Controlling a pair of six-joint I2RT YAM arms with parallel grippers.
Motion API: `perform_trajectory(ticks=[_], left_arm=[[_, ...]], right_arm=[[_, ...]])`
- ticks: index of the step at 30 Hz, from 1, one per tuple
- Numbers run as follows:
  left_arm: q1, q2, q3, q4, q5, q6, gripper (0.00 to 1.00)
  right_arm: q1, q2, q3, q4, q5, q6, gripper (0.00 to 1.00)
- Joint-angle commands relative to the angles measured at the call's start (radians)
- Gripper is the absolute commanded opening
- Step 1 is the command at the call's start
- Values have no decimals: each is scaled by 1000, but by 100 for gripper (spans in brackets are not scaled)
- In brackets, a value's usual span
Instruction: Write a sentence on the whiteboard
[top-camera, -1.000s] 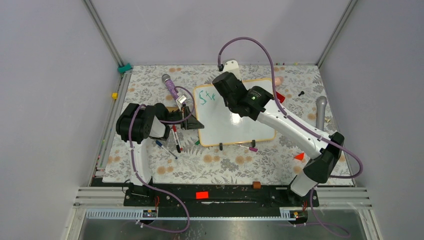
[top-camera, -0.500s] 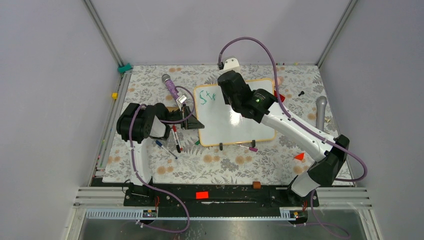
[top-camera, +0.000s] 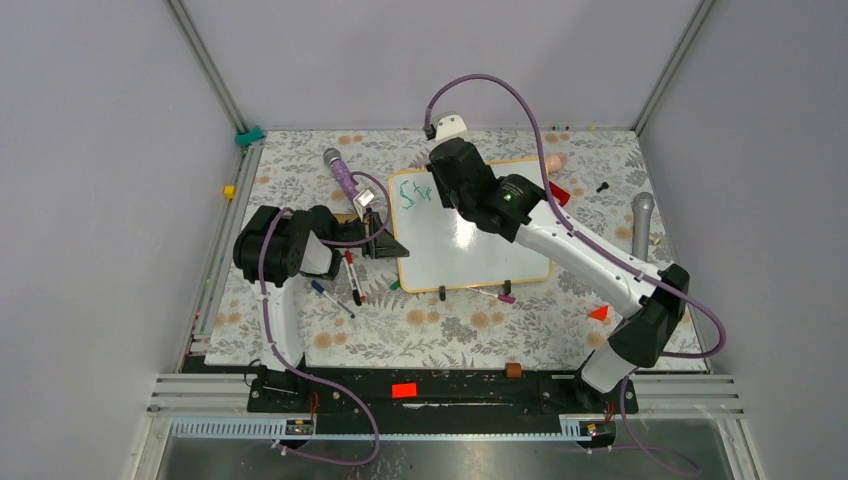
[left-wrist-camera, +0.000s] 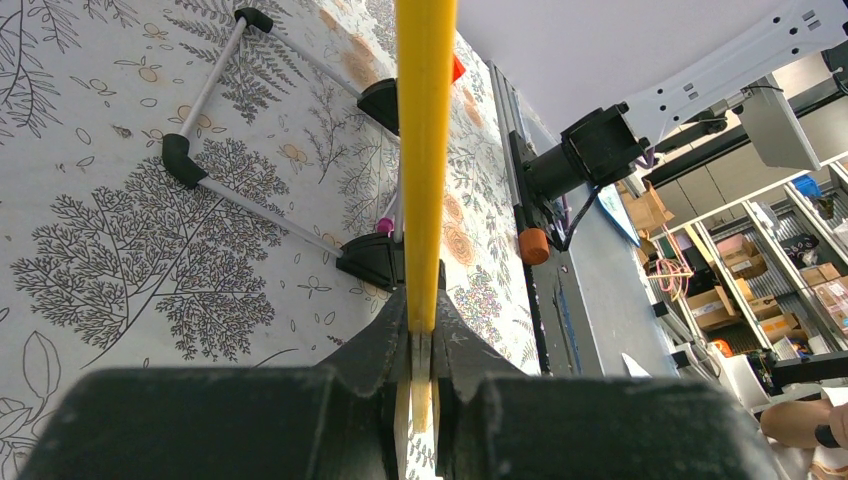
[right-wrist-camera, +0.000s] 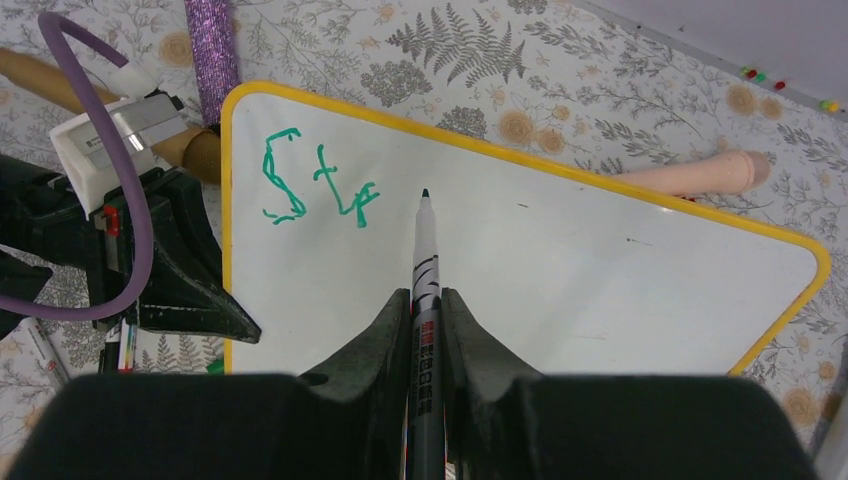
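Floral-patterned table (top-camera: 450, 330) is carrying the whiteboard (top-camera: 450, 250), whose yellow frame (left-wrist-camera: 425, 150) the left gripper (left-wrist-camera: 422, 340) is pinching shut while the right gripper (right-wrist-camera: 427, 300) is clamping a marker (right-wrist-camera: 425, 260) beside the green letters (right-wrist-camera: 315, 188), and pressing too hard would be risking the marker pivoting or the whiteboard slipping free.

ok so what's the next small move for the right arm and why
Probably set the marker tip down just past the green letters and start the next one: only "Str" is written, the tip sits beside the r, and the left gripper clamps the whiteboard edge.
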Motion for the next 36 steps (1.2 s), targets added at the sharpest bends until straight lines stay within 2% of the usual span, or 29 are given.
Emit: perform_trajectory(ticks=[1,10,36], left_arm=[[-4,-1,7,-11,36,-20,0],[-3,-2,6,-11,37,-18,0],[-3,-5,3,-11,38,-17,0]], right_arm=[[-4,31,43,1,-60,-20,0],[-5,83,43,-17,-77,-13,0],[-12,161,99,-53,15,-19,0]])
